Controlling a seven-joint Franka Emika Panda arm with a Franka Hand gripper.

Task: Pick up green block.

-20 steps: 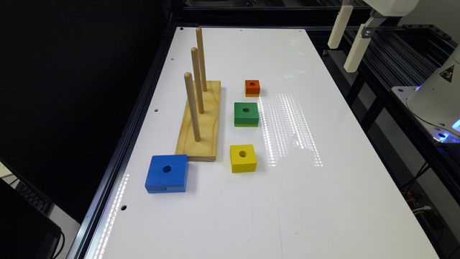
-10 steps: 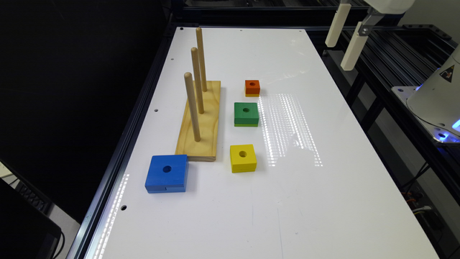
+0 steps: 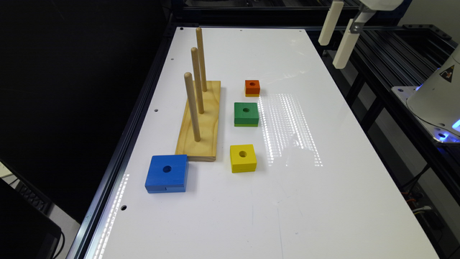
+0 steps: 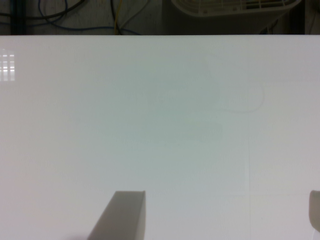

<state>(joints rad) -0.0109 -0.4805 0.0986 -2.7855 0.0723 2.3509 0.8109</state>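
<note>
The green block, a flat dark-green square with a round centre hole and a lighter bottom layer, lies on the white table beside the wooden peg board. My gripper hangs high over the table's far corner on the exterior view's right, well away from the block. In the wrist view its two fingers stand wide apart over bare white table, open, with nothing between them.
A wooden base with three upright pegs stands beside the green block. An orange block lies beyond it, a yellow block nearer, a larger blue block at the base's near end. The robot's white base sits off the table's edge.
The gripper has drifted slightly toward the exterior view's left and upward. The blocks have not moved.
</note>
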